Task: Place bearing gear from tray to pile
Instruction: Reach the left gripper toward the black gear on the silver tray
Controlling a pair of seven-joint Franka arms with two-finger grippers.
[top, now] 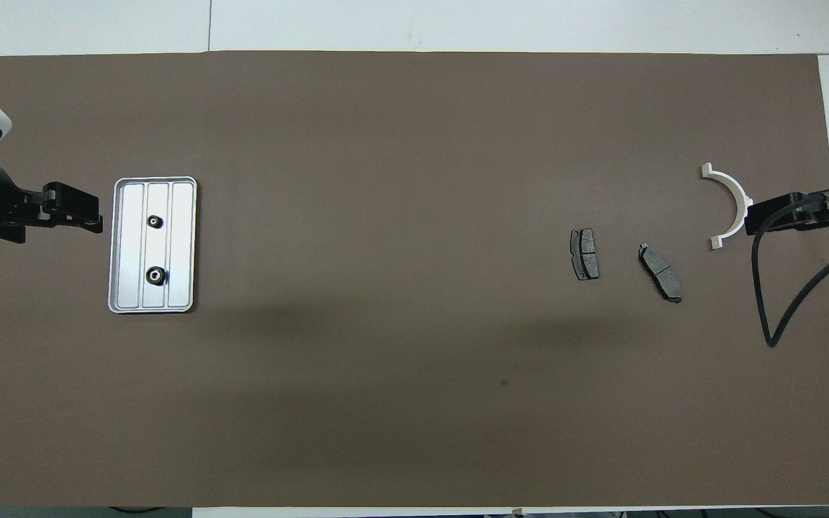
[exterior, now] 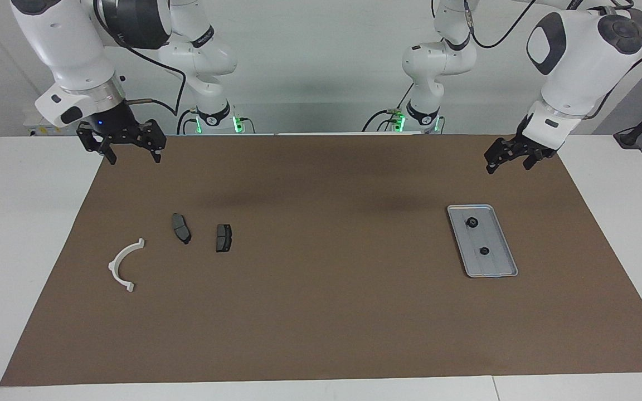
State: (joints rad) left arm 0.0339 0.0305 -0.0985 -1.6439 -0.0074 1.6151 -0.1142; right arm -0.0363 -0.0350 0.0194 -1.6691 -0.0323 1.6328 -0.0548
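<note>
In the facing view you see the tray [exterior: 482, 240] lying flat on the brown mat [exterior: 332, 312] toward the left arm's end of the surface. Two small dark bearing gears sit in it, apart from each other: one gear [exterior: 472, 222] in the part nearer the robots, the other gear [exterior: 484, 251] about mid-tray. The left hand [exterior: 509, 161] hangs in the air over the mat's end beside the tray, with its fingers apart and nothing between them. The right hand [exterior: 131, 153] hangs over the mat at its own end, fingers spread wide, empty too. The pile lies toward the right arm's end: a white arc [exterior: 123, 264] and two dark pads, one pad [exterior: 181, 228] beside the arc, the second pad [exterior: 223, 237] just beside the first, none touching. Between tray and pile you have a long stretch of bare mat.

In the overhead view the tray [top: 118, 244] shows its lengthwise ridges, and both gears [top: 155, 221] [top: 157, 274] sit along its middle strip. The left hand [top: 91, 219] appears just beside the tray's rim without covering it. The right hand [top: 753, 217] overlaps the white arc [top: 731, 194] as seen from above, and its black cable [top: 774, 288] loops over the mat near the pads [top: 584, 253] [top: 660, 272].
</note>
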